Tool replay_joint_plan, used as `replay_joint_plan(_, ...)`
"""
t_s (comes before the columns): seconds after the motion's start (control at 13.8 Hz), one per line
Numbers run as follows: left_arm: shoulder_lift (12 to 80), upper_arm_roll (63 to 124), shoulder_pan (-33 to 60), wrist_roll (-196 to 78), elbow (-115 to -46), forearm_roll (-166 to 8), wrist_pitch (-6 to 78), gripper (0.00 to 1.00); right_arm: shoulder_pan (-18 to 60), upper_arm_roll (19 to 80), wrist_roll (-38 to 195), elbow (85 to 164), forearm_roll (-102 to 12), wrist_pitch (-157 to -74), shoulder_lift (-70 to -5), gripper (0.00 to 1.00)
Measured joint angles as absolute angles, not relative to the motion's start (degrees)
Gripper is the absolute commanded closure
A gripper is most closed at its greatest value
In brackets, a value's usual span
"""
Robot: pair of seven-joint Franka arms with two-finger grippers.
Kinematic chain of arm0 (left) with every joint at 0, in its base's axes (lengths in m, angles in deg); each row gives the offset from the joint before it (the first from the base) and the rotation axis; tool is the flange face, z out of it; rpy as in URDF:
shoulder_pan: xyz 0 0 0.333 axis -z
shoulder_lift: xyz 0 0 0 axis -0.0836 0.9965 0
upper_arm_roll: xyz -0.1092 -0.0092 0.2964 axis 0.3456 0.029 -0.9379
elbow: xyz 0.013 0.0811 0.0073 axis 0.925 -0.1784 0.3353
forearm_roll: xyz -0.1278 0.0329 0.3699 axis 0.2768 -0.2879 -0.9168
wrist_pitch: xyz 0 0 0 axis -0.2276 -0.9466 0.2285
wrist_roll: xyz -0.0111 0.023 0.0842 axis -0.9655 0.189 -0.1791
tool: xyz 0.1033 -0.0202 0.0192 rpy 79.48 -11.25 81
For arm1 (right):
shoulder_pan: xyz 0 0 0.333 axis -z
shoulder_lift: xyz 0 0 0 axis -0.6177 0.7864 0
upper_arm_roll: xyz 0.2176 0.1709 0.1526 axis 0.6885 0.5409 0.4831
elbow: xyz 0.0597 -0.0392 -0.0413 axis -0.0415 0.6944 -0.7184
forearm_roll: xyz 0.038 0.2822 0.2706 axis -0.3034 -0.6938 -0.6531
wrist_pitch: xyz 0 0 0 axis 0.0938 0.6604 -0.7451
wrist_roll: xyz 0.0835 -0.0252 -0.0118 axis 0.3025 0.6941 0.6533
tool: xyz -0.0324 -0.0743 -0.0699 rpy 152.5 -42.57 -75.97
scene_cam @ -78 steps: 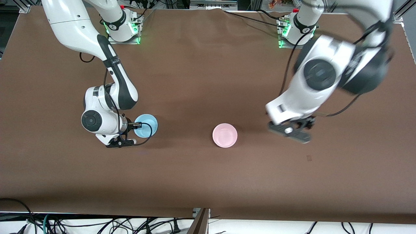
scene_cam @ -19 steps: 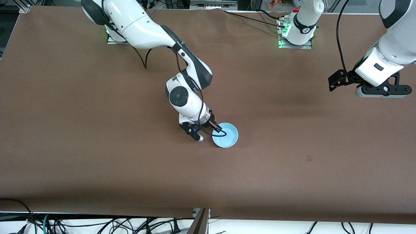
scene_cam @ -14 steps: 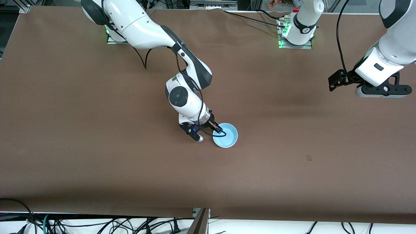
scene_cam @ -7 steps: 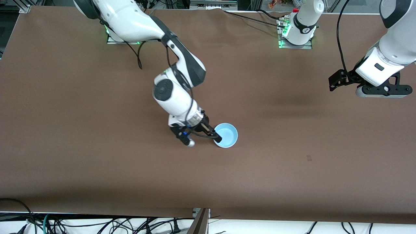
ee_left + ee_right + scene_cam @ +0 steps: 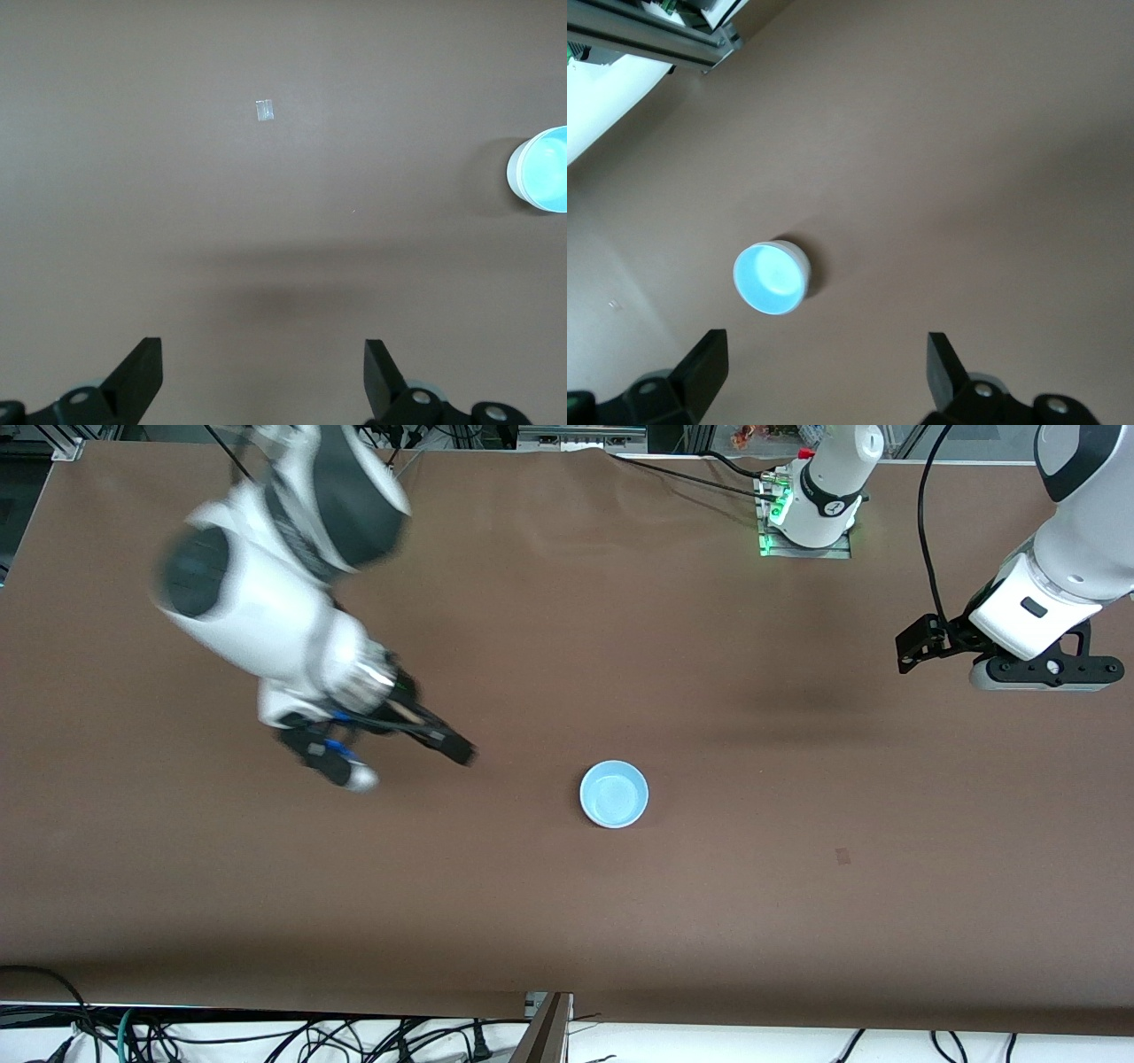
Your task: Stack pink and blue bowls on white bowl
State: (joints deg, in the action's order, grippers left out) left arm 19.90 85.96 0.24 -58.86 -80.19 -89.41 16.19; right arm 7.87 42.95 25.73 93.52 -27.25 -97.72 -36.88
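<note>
The light blue bowl (image 5: 614,794) sits upright in the middle of the table, and it also shows in the left wrist view (image 5: 540,168) and the right wrist view (image 5: 771,279). The pink bowl and the white bowl are hidden; only a pale wall shows under the blue rim in the right wrist view. My right gripper (image 5: 403,766) (image 5: 826,341) is open and empty, up in the air over bare table, on the right arm's side of the bowl. My left gripper (image 5: 1032,673) (image 5: 262,345) is open and empty, waiting high over the left arm's end.
The brown table (image 5: 567,921) has a small tape mark (image 5: 842,856) (image 5: 264,111) nearer the front camera than the bowl, toward the left arm's end. The arm bases (image 5: 806,514) stand along the table's robot edge. Cables hang at the front edge.
My right gripper has let go of the blue bowl's rim and pulled up and away toward the right arm's end. The bowl stays where the pink bowl stood. The left arm has moved up and aside.
</note>
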Motion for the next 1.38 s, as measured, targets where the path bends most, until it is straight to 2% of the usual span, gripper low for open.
replay_joint_plan(0.22, 19.9, 85.97, 0.24, -58.86, -80.18, -89.41, 16.18, 0.0, 8.95, 36.53, 38.98, 95.01, -25.52, -83.85, -43.09, 0.01)
replay_joint_plan(0.36, 19.9, 85.97, 0.24, -58.86, -80.18, -89.41, 16.18, 0.0, 8.97, 35.37, 46.33, 97.12, -21.7, -80.05, -45.61, 0.01)
replay_joint_plan(0.8, 19.9, 85.97, 0.24, -58.86, -80.17, -89.41, 16.07, 0.0, 8.69, 34.94, 56.83, 105.42, -14.43, -80.17, -49.21, 0.01)
replay_joint_plan(1.16, 19.9, 85.98, 0.26, -58.86, -80.16, -89.41, 15.72, 0.0, 8.79, 30.22, 65.13, 108.26, -12.73, -81.14, -49.72, 0.01)
replay_joint_plan(1.38, 19.9, 85.98, 0.26, -58.86, -80.16, -89.41, 15.63, 0.0, 9.89, 30.88, 67.97, 112.07, -12.51, -85.02, -53.02, 0.01)
